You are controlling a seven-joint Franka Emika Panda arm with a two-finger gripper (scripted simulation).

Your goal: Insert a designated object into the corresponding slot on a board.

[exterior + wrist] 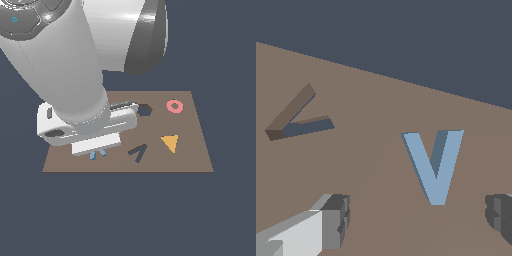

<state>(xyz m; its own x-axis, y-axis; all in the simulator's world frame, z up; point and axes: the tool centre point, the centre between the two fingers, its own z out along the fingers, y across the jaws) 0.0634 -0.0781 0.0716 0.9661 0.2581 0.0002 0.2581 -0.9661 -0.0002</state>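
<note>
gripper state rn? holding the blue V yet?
Gripper: open, holding nothing; jaws stand either side of the blue V piece, which lies on the board.

Pink ring (174,106), flat and circular with a central hole, toward the far corner on the exterior view's right. Orange triangle (170,143), a flat solid piece, nearer the camera than the ring and apart from it. Dark hexagonal recess (145,110), just to the exterior view's left of the ring; surrounding worktop (125,215) uniform dark blue-grey.
</note>
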